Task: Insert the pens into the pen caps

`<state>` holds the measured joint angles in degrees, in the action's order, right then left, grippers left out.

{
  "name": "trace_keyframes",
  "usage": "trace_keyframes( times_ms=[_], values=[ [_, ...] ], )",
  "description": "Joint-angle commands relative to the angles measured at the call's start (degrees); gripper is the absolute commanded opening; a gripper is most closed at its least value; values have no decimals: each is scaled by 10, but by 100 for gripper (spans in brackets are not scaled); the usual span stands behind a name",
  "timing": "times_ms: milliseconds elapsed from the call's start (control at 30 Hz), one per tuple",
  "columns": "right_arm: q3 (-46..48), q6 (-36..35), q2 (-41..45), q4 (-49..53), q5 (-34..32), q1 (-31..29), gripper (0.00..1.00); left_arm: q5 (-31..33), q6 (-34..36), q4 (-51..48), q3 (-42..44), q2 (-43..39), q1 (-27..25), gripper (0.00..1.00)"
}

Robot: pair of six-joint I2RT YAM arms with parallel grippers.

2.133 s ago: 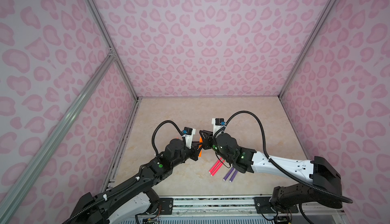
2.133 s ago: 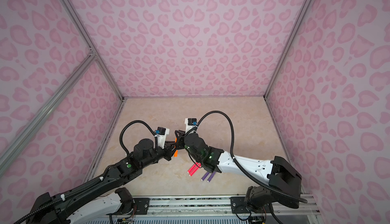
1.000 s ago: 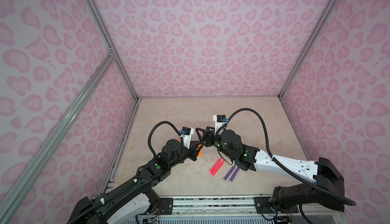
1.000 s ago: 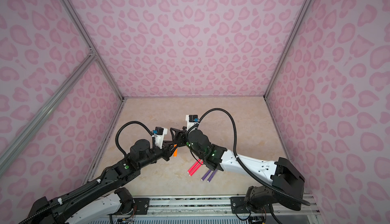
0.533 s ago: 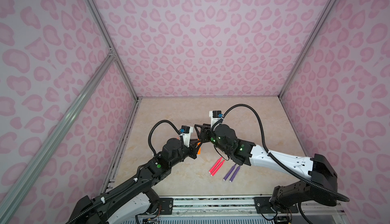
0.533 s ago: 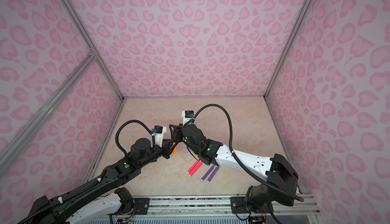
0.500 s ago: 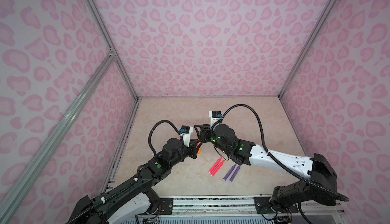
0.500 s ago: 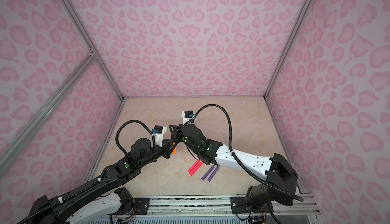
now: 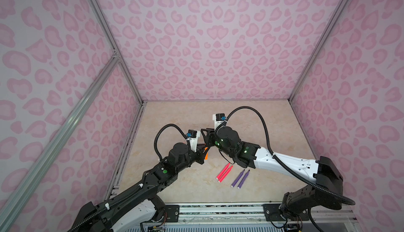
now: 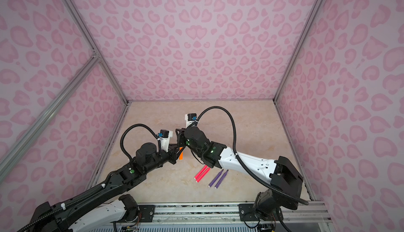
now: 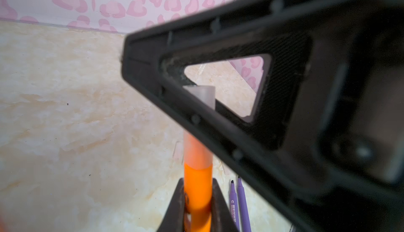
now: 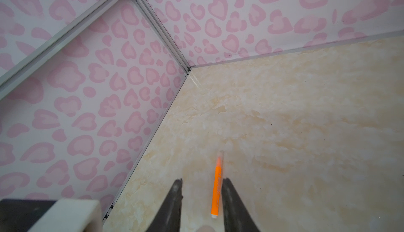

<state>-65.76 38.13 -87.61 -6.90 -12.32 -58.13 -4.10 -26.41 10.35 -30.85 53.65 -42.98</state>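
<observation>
Left fingers (image 11: 175,209) clamp the orange pen (image 11: 197,189), long axis aimed at the right arm. Its tip cap (image 11: 203,95) appears to sit between the parted right fingers (image 12: 175,200).

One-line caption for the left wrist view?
Left gripper clamps an orange pen, clear cap over its tip; right gripper's finger crosses in front.

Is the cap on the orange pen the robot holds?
On. The left wrist view shows a clear cap sleeved over the orange pen.
</observation>
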Motion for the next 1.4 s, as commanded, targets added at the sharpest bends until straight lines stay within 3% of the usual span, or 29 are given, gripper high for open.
trace_keyframes(
  times_ms=[0, 267, 900, 1367],
  values=[
    [-8, -8, -8, 10, 0, 0, 26, -1, 3, 9, -5, -1, -1, 3],
    [9, 0, -1, 5, 2, 1, 0, 6, -2, 9, -5, -1, -1, 3],
    [105, 25, 28, -54, 46, -7, 0, -42, -48, 44, 23, -10, 43, 3],
    [148, 38, 16, -94, 50, -48, 0, -56, -64, 54, 33, -9, 67, 3]
  ],
)
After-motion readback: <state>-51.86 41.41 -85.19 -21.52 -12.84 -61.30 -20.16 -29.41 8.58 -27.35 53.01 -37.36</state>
